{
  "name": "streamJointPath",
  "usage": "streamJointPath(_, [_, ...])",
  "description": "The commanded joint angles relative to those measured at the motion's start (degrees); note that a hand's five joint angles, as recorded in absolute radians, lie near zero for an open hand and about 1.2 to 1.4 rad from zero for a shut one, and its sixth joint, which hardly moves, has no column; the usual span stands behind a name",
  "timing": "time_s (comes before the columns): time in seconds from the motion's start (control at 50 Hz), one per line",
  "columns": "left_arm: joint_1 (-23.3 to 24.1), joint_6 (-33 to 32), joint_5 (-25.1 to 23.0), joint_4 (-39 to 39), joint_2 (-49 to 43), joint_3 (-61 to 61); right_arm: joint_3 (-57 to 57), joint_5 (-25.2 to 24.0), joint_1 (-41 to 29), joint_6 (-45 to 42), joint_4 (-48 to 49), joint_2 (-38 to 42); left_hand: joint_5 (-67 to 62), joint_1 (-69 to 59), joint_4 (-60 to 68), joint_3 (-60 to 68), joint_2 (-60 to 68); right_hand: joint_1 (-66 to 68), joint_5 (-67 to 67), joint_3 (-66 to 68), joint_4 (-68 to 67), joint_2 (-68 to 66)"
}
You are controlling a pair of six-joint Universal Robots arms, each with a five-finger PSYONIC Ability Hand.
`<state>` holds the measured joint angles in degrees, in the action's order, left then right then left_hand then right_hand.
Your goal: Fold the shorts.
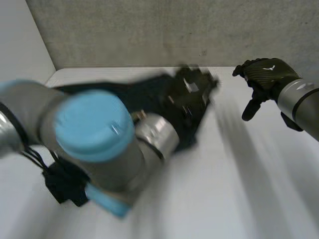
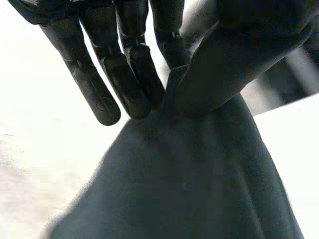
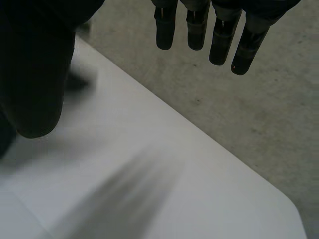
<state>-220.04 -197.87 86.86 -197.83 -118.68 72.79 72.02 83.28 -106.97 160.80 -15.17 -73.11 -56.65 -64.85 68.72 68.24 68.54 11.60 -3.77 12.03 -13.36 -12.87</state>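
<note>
Right now the left hand (image 1: 192,93) is out over the far middle of the white table (image 1: 239,189), reached there by the left arm (image 1: 94,134), whose light-blue cap sits large in the near left of the head view. Its fingers (image 2: 132,84) and thumb (image 2: 234,59) are pinched together on the dark shorts (image 2: 189,179), and the cloth rises to a peak where they meet, falling away wide below. In the head view the shorts (image 1: 144,94) spread as a dark mass from the far left of the table toward the left hand. The right hand (image 1: 264,74) hangs above the far right of the table, well apart from the shorts. Its fingers (image 3: 222,40) are straight and loosely spread, with nothing in its grasp. Beyond the table's far edge lies a grey concrete floor (image 3: 259,109).
</note>
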Motion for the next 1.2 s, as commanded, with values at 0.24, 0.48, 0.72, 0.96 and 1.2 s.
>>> streamJointPath(0.24, [0.0, -0.8, -0.7, 22.3, 14.8, 12.0, -0.1, -8.6, 2.4, -7.1, -0.7, 1.9, 4.6, 2.8, -6.6, -6.2, -6.5, -1.6, 3.8, -2.0, 3.4, 2.9])
streamJointPath(0.48, [-6.7, 0.3, 10.8, 25.7, 20.7, 17.4, 2.7, -16.4, 1.7, -17.0, -3.0, 8.9, 32.9, 31.1, -34.9, -34.5, -34.8, -1.6, 3.8, -2.0, 3.4, 2.9])
streamJointPath(0.72, [-5.1, 4.9, 15.1, 25.0, 20.5, 18.9, 7.5, -17.0, 1.7, -16.8, -1.1, 12.1, 40.5, 38.7, -42.5, -42.0, -42.3, -1.6, 3.8, -2.0, 3.4, 2.9])
streamJointPath(0.96, [-4.0, 6.8, 15.4, 25.7, 23.1, 19.6, 10.0, -17.0, 1.2, -5.2, 9.9, 12.4, 39.5, 37.6, -41.5, -41.0, -41.3, -1.6, 3.8, -2.0, 3.4, 2.9])
streamJointPath(1.2, [-3.7, 6.9, 15.4, 24.9, 24.8, 19.9, 9.2, -18.2, -2.2, -0.2, 12.8, 14.5, 52.0, 50.2, -54.1, -53.6, -53.9, 68.4, -66.2, 68.0, -66.6, -67.1])
